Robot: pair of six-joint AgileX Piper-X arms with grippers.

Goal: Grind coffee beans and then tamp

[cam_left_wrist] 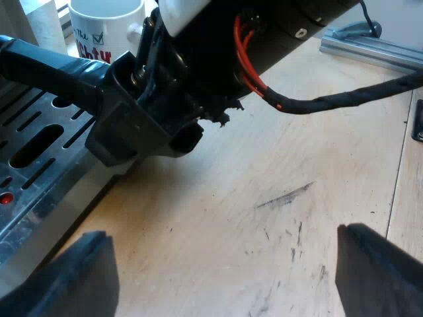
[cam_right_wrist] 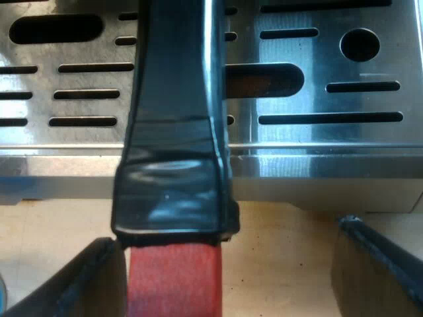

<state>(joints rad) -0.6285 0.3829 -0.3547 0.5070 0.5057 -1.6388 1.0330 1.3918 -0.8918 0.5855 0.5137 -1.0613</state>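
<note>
I am seeing the holder's handle (cam_right_wrist: 175, 99) pointing straight out over the machine's drip tray (cam_right_wrist: 330, 145), its red end (cam_right_wrist: 173, 281) lying inside my spread right gripper (cam_right_wrist: 225, 271), while my left gripper (cam_left_wrist: 225, 277) is hovering farther off, also spread.

Brushed-metal drip tray (cam_right_wrist: 317, 100), glossy black handle (cam_right_wrist: 175, 99), scuffed matt wooden table (cam_left_wrist: 264, 218).

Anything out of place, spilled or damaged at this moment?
Nothing is spilled or askew. The mug stands upright near the drip tray. The only blemish is a few dark scuff marks on the wooden table, which look like old wear.
</note>
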